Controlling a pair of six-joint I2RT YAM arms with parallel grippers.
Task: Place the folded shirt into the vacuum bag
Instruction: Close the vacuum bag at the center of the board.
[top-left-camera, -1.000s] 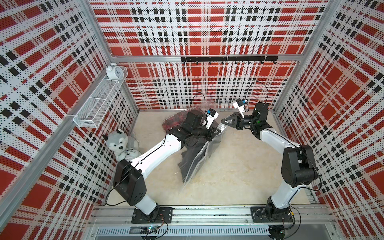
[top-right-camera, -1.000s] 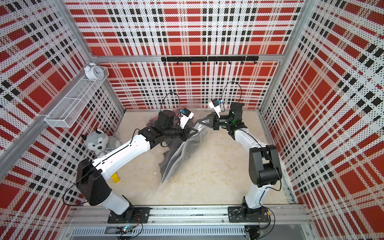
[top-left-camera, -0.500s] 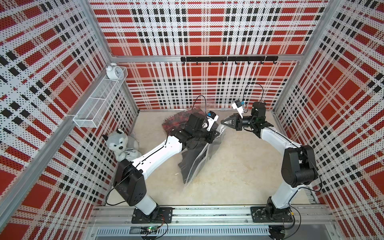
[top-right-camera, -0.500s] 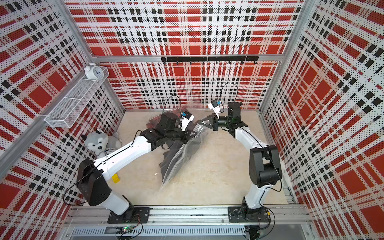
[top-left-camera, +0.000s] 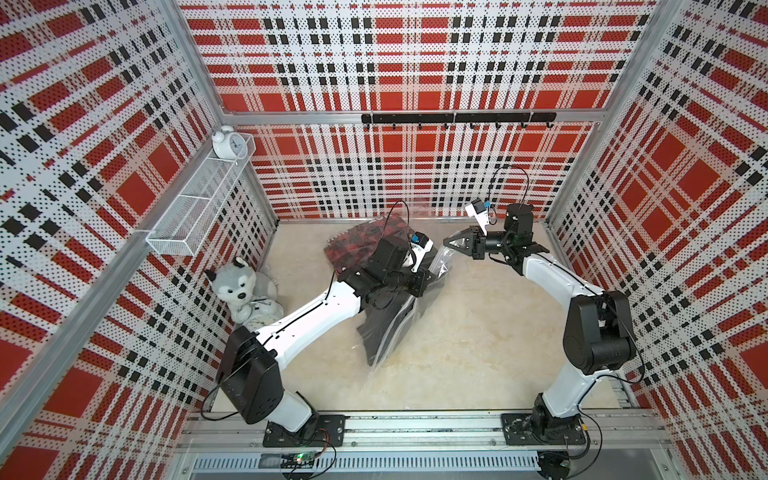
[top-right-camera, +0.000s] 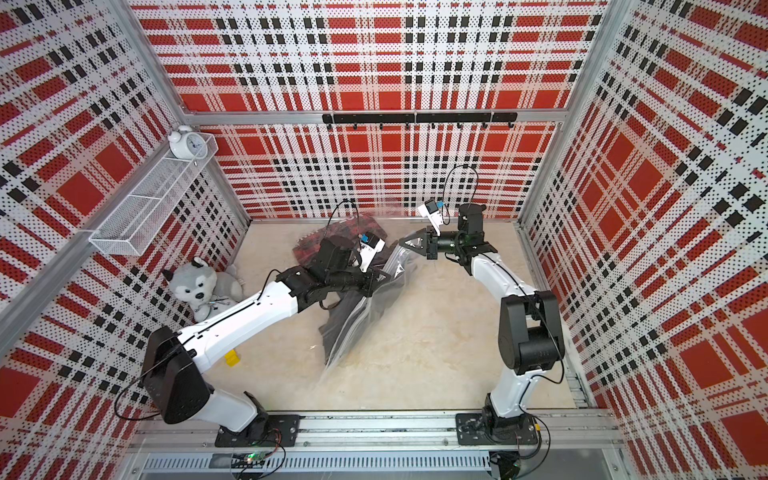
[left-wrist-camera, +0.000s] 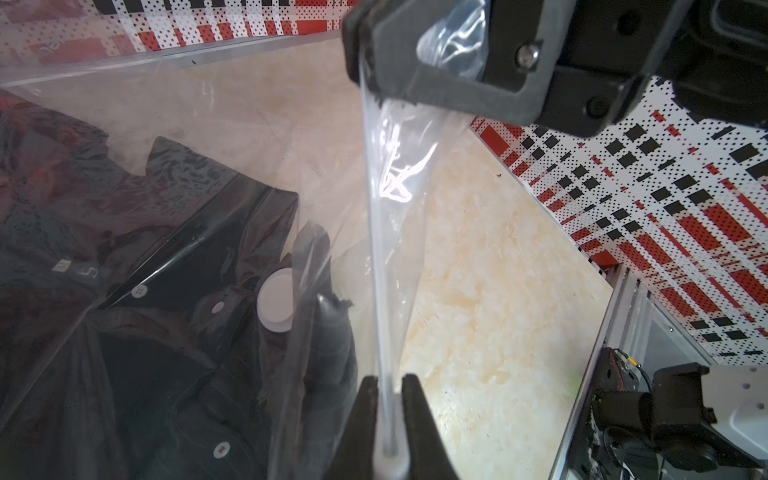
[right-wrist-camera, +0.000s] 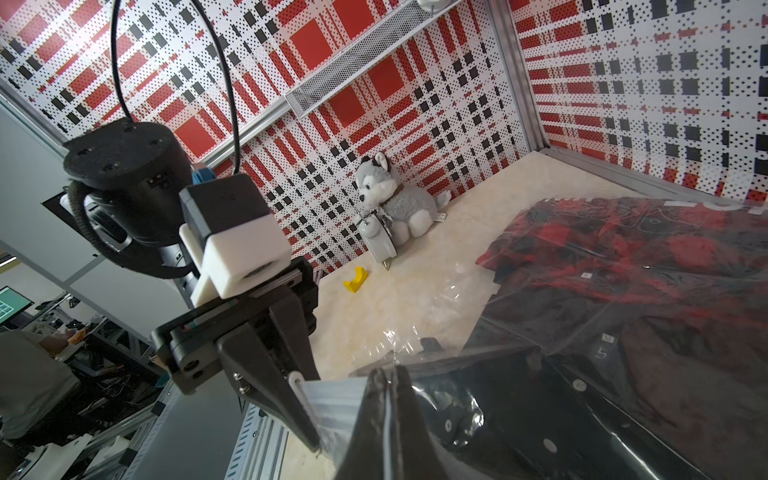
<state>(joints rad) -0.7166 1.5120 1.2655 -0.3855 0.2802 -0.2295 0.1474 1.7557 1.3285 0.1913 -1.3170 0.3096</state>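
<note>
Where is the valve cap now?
In the left wrist view, the valve cap sits on the vacuum bag, over the dark shirt inside, beside its white buttons.

We count one clear crinkly plastic vacuum bag (left-wrist-camera: 390, 232). Two shirts: dark buttoned shirt (left-wrist-camera: 166, 232), red-black patterned shirt (top-left-camera: 357, 247). One grey plush husky (top-left-camera: 239, 284). Two white alarm clocks: shelf clock (top-left-camera: 227, 143) above husky, floor clock (right-wrist-camera: 378, 245) against husky. One white wire-mesh shelf (top-left-camera: 199, 208). One yellow plastic piece (right-wrist-camera: 356, 279) near husky.

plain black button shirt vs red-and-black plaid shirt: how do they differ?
The plain black button shirt is solid dark; the red-and-black plaid shirt is patterned. The black shirt lies nearer the aluminium base rail, the plaid shirt nearer the back wall. The black shirt looks inside the clear plastic vacuum bag; for the plaid shirt I cannot tell. Both show through glossy plastic in the right wrist view.
</note>
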